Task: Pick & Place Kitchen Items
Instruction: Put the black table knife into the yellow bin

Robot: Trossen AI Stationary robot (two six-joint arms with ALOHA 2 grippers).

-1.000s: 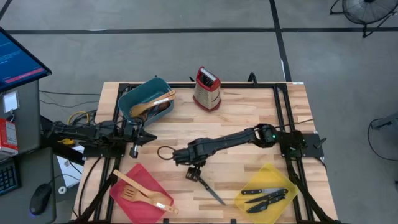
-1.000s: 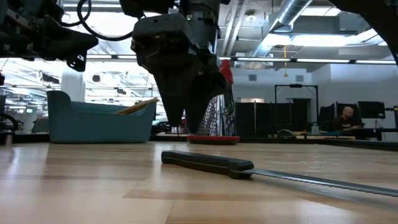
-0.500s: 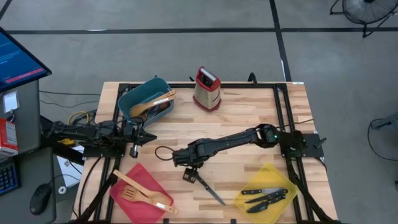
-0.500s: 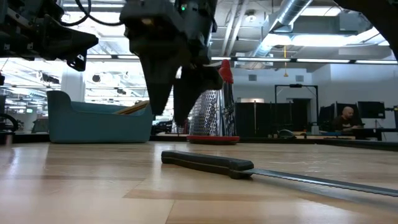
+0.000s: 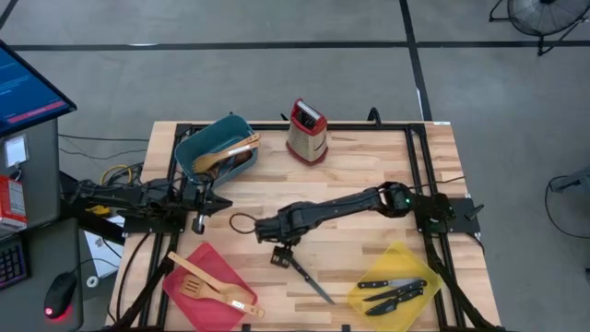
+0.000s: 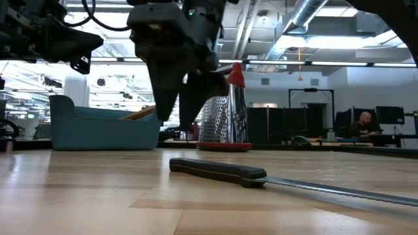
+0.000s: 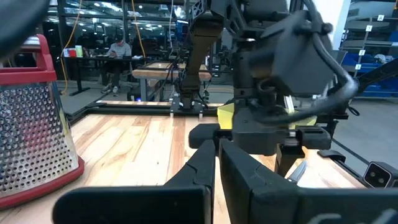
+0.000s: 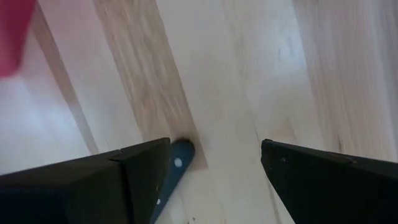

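A black-handled knife [image 5: 304, 277] lies flat on the wooden table, its handle [image 6: 215, 172] toward the middle and its blade toward the near edge. My right gripper [image 6: 174, 123] hangs open above the handle's free end [image 8: 178, 155], fingers pointing down and clear of it. My left gripper [image 5: 221, 205] waits shut and level at the table's left edge, holding nothing. More knives lie in the yellow bin [image 5: 369, 277]. Wooden utensils rest in the teal bin [image 5: 189, 152] and on the red bin [image 5: 217, 263].
A red-topped steel grater [image 5: 306, 132] stands at the far middle of the table. The teal bin is far left, the red bin near left, the yellow bin near right. Bare wood lies around the knife. A person sits far off in the room behind.
My right gripper has tipped a little, and its open fingertips have swung toward the table's left edge, over the knife's handle end. The knife has stayed where it lay.
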